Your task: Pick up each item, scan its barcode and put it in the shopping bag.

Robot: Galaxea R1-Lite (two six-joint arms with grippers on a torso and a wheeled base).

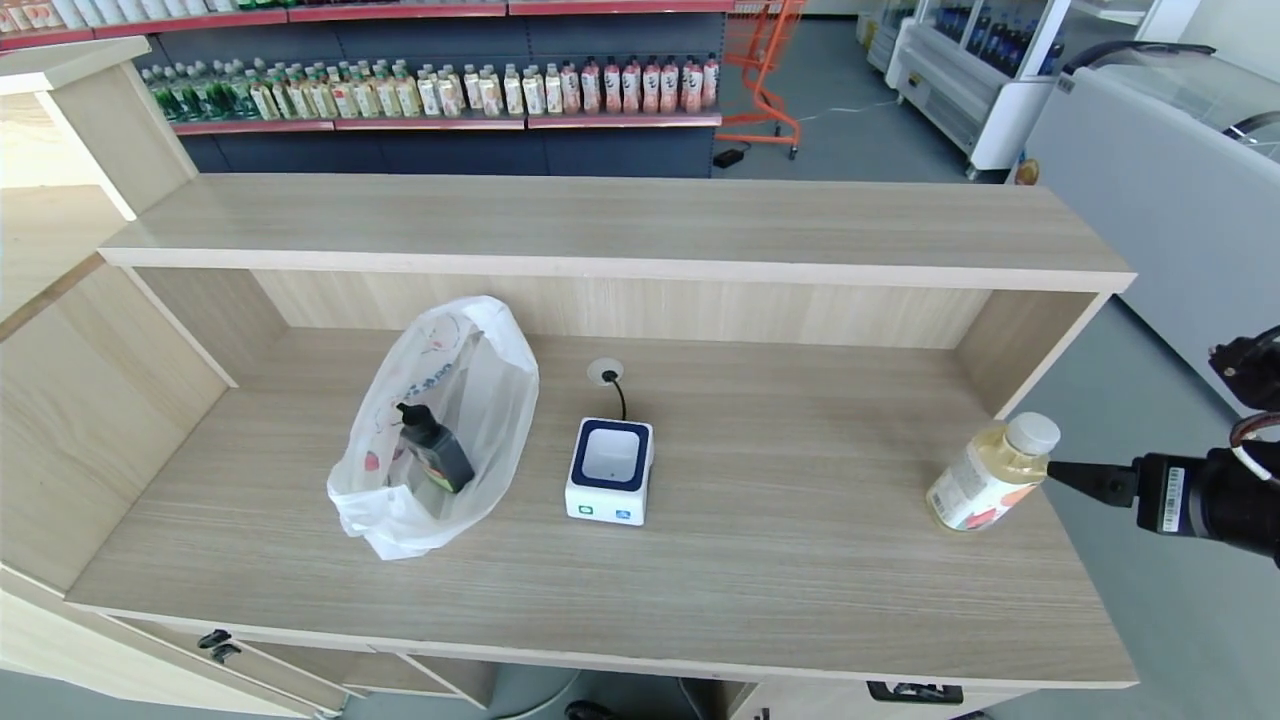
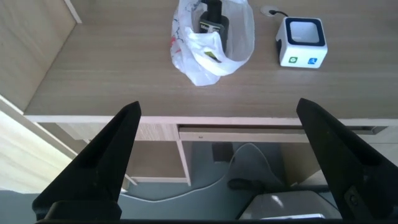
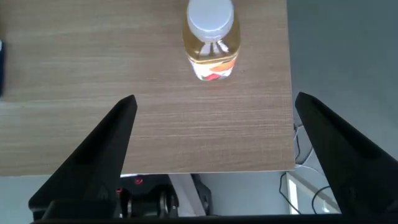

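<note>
A clear bottle of yellow drink (image 1: 988, 478) with a white cap stands near the counter's right edge. My right gripper (image 1: 1058, 472) hangs just right of it, open, with the bottle (image 3: 211, 43) a little ahead of the spread fingers (image 3: 99, 162). A white plastic shopping bag (image 1: 430, 430) stands open at the left, and a dark bottle (image 1: 435, 448) leans inside it. The white scanner (image 1: 610, 470) sits mid-counter. My left gripper (image 2: 219, 109) is open and holds nothing, back from the counter's front edge, facing the bag (image 2: 211, 37) and the scanner (image 2: 301, 40).
The wooden counter (image 1: 760, 560) has a raised back ledge (image 1: 600, 225) and side walls. The scanner's cable runs into a hole (image 1: 605, 373) behind it. A drawer front (image 2: 273, 134) sits under the counter's edge. Shelves of drinks and freezers stand beyond.
</note>
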